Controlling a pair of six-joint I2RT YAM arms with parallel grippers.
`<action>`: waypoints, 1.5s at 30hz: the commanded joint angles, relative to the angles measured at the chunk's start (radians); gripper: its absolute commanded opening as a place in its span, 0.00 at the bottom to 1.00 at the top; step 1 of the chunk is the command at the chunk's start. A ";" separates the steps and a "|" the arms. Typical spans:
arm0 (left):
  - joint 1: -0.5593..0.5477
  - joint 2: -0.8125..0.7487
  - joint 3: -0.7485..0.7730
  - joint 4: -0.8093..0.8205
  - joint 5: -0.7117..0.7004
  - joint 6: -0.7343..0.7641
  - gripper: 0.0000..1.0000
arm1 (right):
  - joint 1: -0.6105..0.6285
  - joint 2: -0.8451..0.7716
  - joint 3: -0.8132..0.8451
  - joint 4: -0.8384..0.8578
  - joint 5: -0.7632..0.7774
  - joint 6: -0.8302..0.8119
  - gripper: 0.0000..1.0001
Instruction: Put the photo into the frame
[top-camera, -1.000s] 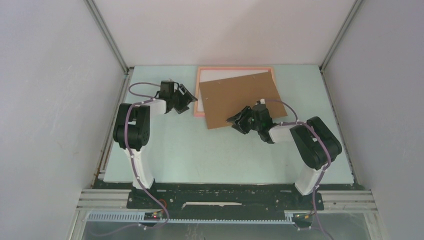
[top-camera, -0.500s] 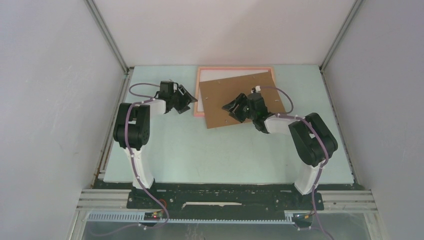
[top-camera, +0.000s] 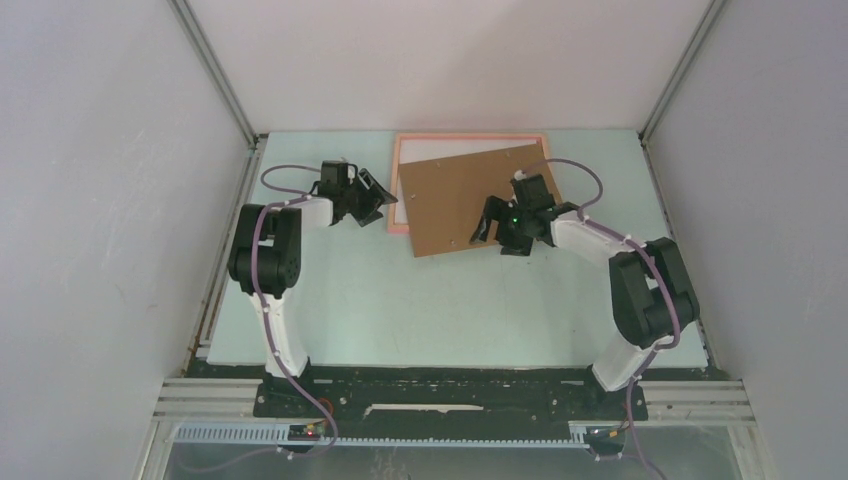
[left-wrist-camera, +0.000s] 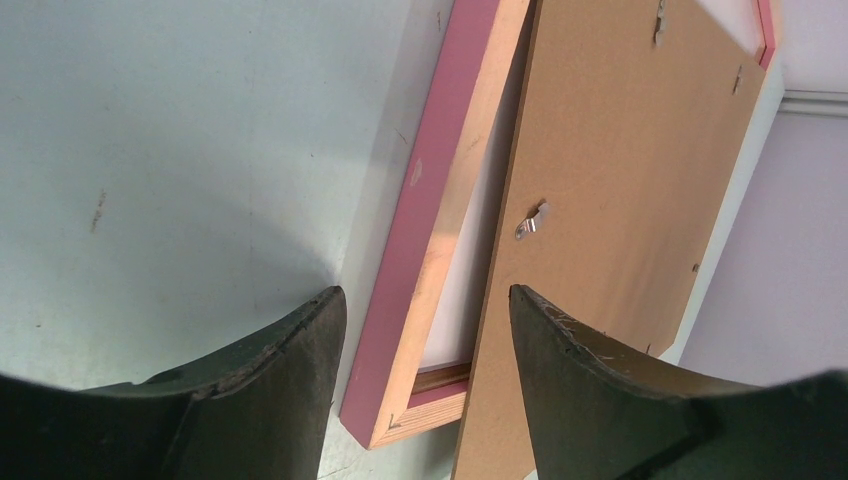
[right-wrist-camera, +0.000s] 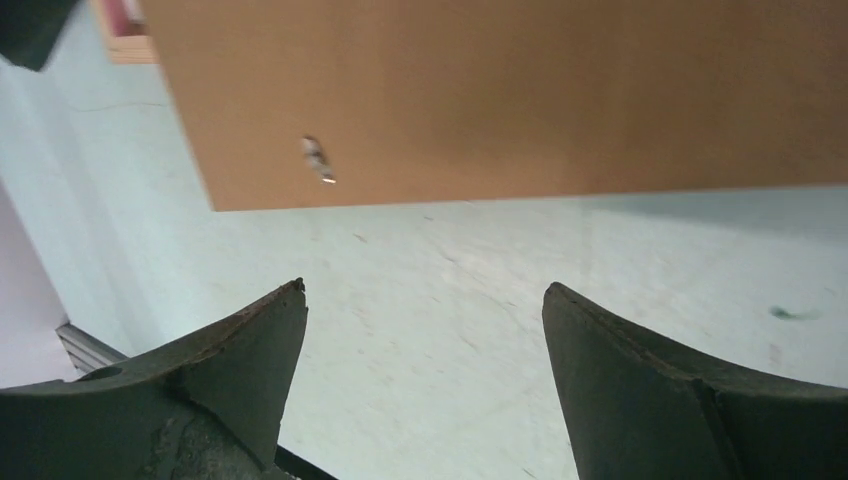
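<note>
The frame (top-camera: 394, 190), with its salmon-pink border, lies flat at the back middle of the table. A plain brown backing board (top-camera: 450, 195) lies askew on top of it and juts out over its near edge. The photo's picture side is not in view. A white surface (left-wrist-camera: 470, 260) shows inside the frame under the board; I cannot tell if it is the photo. My left gripper (top-camera: 375, 203) is open, its jaws either side of the frame's near left corner (left-wrist-camera: 400, 400). My right gripper (top-camera: 492, 226) is open and empty over the board's near edge (right-wrist-camera: 500, 195).
White enclosure walls and metal posts (top-camera: 215, 70) close in the table on three sides. Small metal tabs (left-wrist-camera: 530, 222) stick out of the board's back. The pale green table (top-camera: 430, 310) lies bare between the board and the arm bases.
My right gripper went from the board's near edge up over the board, then swung back right and turned. The left gripper, frame and board have stayed put.
</note>
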 joint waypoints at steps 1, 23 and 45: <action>0.002 0.004 0.029 0.005 0.007 -0.003 0.70 | -0.007 -0.022 -0.033 -0.069 -0.055 -0.050 0.95; 0.012 -0.004 0.010 0.037 0.033 -0.014 0.70 | 0.072 0.158 0.026 0.441 0.012 0.295 0.80; 0.017 0.000 0.004 0.056 0.054 -0.026 0.70 | 0.135 0.134 0.127 0.148 0.084 0.111 0.92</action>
